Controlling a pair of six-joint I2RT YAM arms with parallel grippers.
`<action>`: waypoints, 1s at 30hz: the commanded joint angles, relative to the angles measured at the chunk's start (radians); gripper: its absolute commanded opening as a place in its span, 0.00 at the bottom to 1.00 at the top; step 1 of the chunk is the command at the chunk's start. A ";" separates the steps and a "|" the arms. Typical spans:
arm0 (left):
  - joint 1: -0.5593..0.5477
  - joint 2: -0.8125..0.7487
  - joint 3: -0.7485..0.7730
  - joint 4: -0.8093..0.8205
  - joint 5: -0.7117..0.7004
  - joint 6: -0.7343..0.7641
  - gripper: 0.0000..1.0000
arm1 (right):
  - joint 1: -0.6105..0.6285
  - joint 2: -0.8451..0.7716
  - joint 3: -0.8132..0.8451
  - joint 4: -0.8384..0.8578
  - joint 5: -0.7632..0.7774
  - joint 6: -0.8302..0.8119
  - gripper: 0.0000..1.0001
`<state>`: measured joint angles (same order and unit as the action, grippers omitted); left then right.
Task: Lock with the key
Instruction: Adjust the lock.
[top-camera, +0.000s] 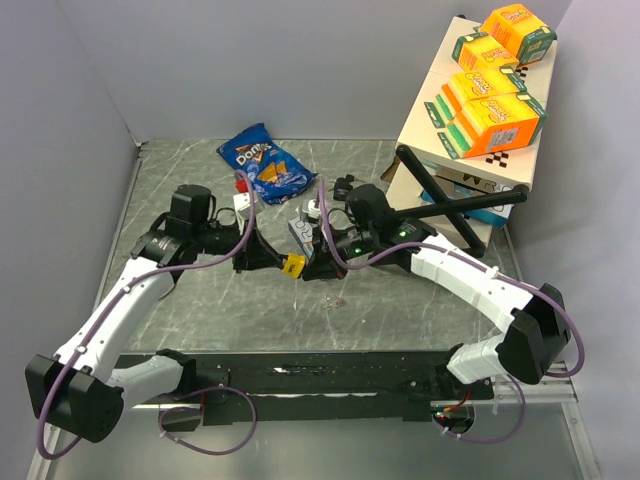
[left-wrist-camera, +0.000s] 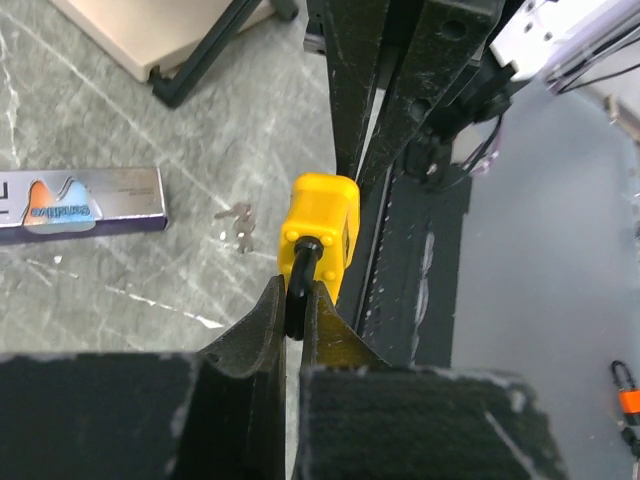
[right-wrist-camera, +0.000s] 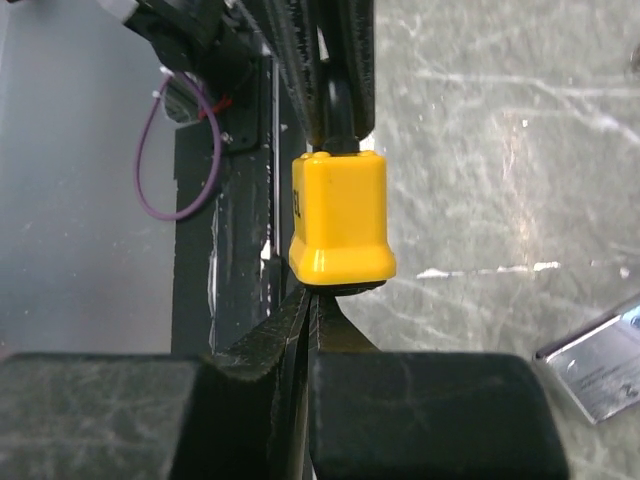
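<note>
1. Top view: the lock (top-camera: 295, 265) hangs over the table (top-camera: 200, 300) near its middle, between the two arms.
   - The left pincer (top-camera: 278, 263) reaches in from the left and is clamped on it. The right pincer (top-camera: 311, 266) meets it from the right.
   - Bare table runs from the lock to the black rail (top-camera: 320, 375) at the near edge. It also runs left to the grey wall (top-camera: 60, 150).
   - Some metal bits (top-camera: 335, 300) lie on the near side of the lock.
   - The far side is tighter, with a small box (top-camera: 298, 232) just behind the pincers and a chip bag (top-camera: 262, 160) farther back.
   - At the far right, a big carton (top-camera: 440, 140) and a black stand (top-camera: 450, 205) sit close to the right arm.

2. Left wrist view: the left pincer (left-wrist-camera: 295, 300) is clamped on the black shackle (left-wrist-camera: 300, 280), with the yellow body (left-wrist-camera: 320, 225) beyond its tips.
   - The right arm's fingers touch the body's other end.
   - The small box (left-wrist-camera: 80, 205) lies to the left, apart from the lock. The metal bits (left-wrist-camera: 235, 222) lie between the box and the lock.
   - The rail lies to the right.

3. Right wrist view: the right pincer (right-wrist-camera: 312, 300) has its fingers together, and their tips touch the end of the lock (right-wrist-camera: 340, 225).
   - I cannot tell whether a key sits between them.
   - The left arm's fingers grip the shackle (right-wrist-camera: 338, 110) at the top.
   - Open table (right-wrist-camera: 500, 150) lies to the right, with a corner of the small box (right-wrist-camera: 600, 360) at its edge.
   - The rail and the table's edge lie to the left.
</note>
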<state>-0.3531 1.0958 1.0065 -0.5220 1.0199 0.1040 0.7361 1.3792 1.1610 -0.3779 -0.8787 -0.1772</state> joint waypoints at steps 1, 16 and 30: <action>-0.099 0.036 0.006 -0.036 -0.029 0.059 0.01 | 0.048 -0.014 0.105 0.332 -0.077 -0.004 0.02; 0.057 0.104 0.079 -0.099 0.154 0.013 0.01 | -0.029 -0.232 -0.150 0.191 0.096 -0.090 0.73; 0.057 0.121 -0.034 0.151 0.088 -0.515 0.01 | 0.106 -0.097 -0.035 0.200 0.392 -0.194 0.87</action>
<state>-0.2951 1.2217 0.9848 -0.4679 1.1004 -0.2131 0.8032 1.2568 1.0637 -0.2165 -0.5674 -0.3107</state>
